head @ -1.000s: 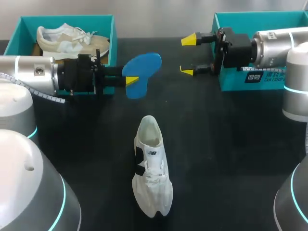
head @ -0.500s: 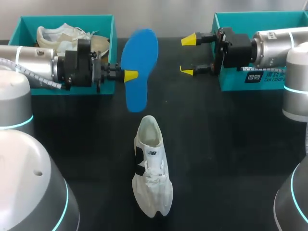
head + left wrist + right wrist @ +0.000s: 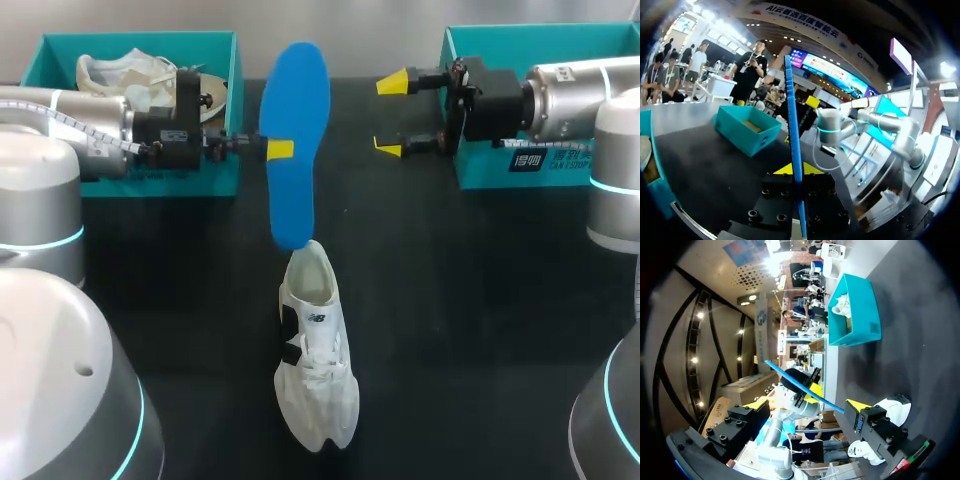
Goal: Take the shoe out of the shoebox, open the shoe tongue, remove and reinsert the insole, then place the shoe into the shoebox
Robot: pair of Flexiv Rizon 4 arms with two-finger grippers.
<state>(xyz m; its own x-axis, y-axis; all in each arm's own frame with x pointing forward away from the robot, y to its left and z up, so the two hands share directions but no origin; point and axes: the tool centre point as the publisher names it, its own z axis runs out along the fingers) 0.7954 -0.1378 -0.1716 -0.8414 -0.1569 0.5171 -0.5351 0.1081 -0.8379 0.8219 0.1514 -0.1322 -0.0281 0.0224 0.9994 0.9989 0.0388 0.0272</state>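
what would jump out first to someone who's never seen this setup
The bright blue insole stands out most, held on end over the table by the left gripper, its lower tip by the heel of the white shoe. Next comes the right gripper, jaws open and empty, beside a teal shoebox; a second teal shoebox at far left holds a beige shoe.

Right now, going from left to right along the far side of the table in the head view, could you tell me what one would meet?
Teal shoebox with a shoe in it → blue insole → right gripper → second teal box.
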